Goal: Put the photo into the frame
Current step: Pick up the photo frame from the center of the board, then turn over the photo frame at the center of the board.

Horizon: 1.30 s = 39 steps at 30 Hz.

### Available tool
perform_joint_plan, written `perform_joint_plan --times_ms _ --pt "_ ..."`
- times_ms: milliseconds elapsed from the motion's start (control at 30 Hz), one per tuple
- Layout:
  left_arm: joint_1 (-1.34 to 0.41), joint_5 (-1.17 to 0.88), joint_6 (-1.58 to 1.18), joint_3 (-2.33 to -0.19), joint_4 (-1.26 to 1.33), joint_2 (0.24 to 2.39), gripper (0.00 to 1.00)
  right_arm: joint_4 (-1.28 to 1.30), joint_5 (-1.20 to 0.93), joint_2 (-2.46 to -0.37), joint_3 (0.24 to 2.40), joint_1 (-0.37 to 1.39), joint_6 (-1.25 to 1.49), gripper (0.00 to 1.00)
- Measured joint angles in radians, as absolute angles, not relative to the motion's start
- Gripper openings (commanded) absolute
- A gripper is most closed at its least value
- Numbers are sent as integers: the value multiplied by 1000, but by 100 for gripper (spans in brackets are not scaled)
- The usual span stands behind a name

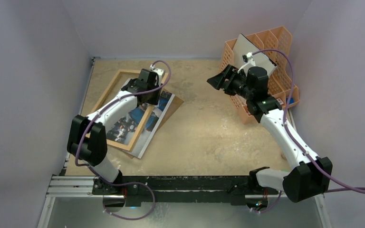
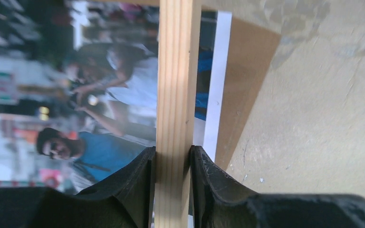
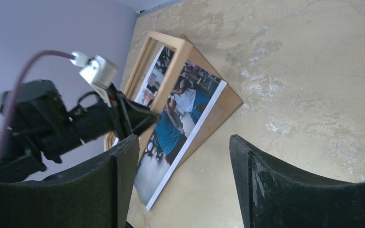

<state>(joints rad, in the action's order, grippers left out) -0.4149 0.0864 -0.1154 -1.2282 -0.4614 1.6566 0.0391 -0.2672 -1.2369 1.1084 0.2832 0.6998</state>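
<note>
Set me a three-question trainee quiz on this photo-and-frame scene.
1. True or false: the left gripper is clamped on the frame's wooden rail.
2. The right gripper holds: A) the frame B) nothing C) a pen.
3. Fill in: the photo lies ___ that rail, sticking out past it.
Key: 1 true; 2 B; 3 under.

An orange lattice organizer (image 1: pixel 275 42) holds a white-grey board (image 1: pixel 243 46); a brown backing panel (image 2: pixel 249 80) lies flat.
</note>
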Motion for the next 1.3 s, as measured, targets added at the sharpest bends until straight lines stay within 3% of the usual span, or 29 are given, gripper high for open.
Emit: perform_joint_plan --times_ms 233,700,1033,1300 --pt "-413 223 -147 -1329 -498 1566 0 -22 -345 -1215 1084 284 723 92" --pt "-349 392 -111 -1699 -629 1551 0 -176 -440 -1214 1033 308 783 97" --pt "-349 88 -240 -1854 -725 1514 0 -307 -491 -1217 1022 393 812 99" --pt "-350 -252 -505 -1858 -596 1477 0 -505 -570 -1304 1047 504 884 99"
